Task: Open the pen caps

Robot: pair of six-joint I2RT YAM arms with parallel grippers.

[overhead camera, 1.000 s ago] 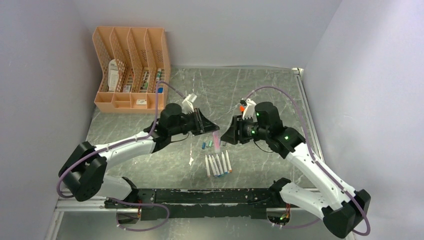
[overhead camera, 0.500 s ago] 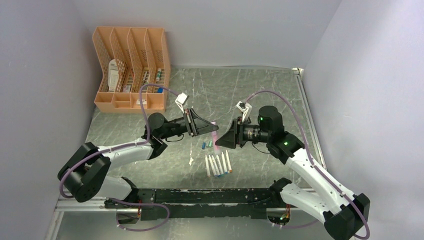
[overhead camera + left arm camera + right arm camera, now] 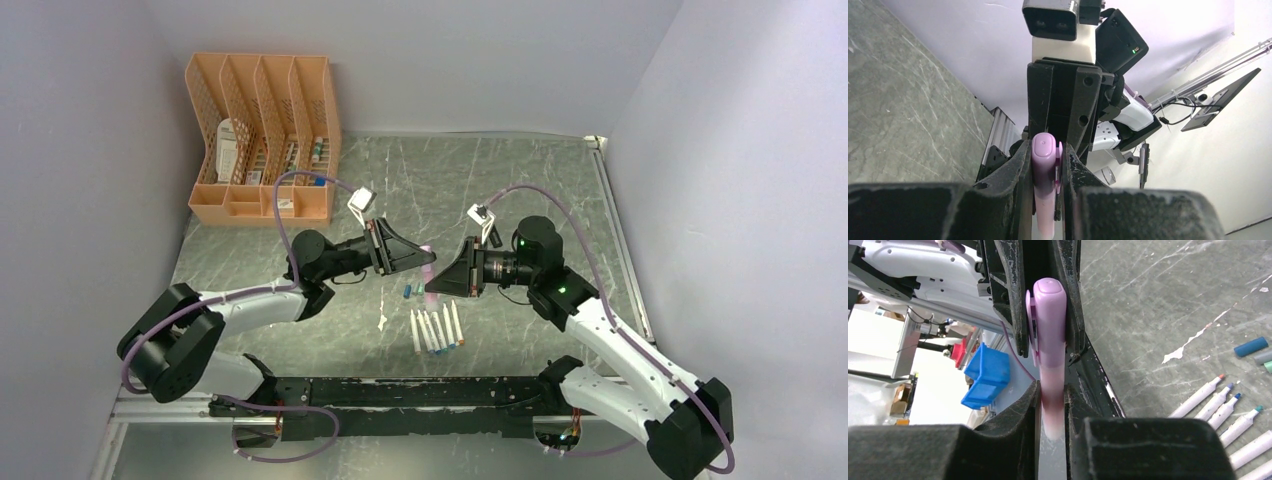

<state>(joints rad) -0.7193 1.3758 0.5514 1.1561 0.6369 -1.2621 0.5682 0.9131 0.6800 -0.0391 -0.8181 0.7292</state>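
Note:
A pink-purple pen (image 3: 1044,165) with a clip hangs in the air between both grippers. My left gripper (image 3: 1045,160) is shut on one end of it. My right gripper (image 3: 1052,400) is closing on the pale other end of the pen (image 3: 1050,340). From above, the left gripper (image 3: 425,258) and right gripper (image 3: 437,280) meet tip to tip over the table. Loose pen caps lie below: blue (image 3: 1250,346), grey (image 3: 1263,357) and teal (image 3: 421,292). A row of uncapped white pens (image 3: 436,328) lies near the front.
An orange file organiser (image 3: 262,140) stands at the back left. A small white scrap (image 3: 382,322) lies on the marbled table left of the pen row. The black rail (image 3: 400,392) with the arm bases runs along the near edge.
My right gripper has moved left up to the left gripper and is closing on the pen. The left gripper turned and lifted slightly, still holding the pen.

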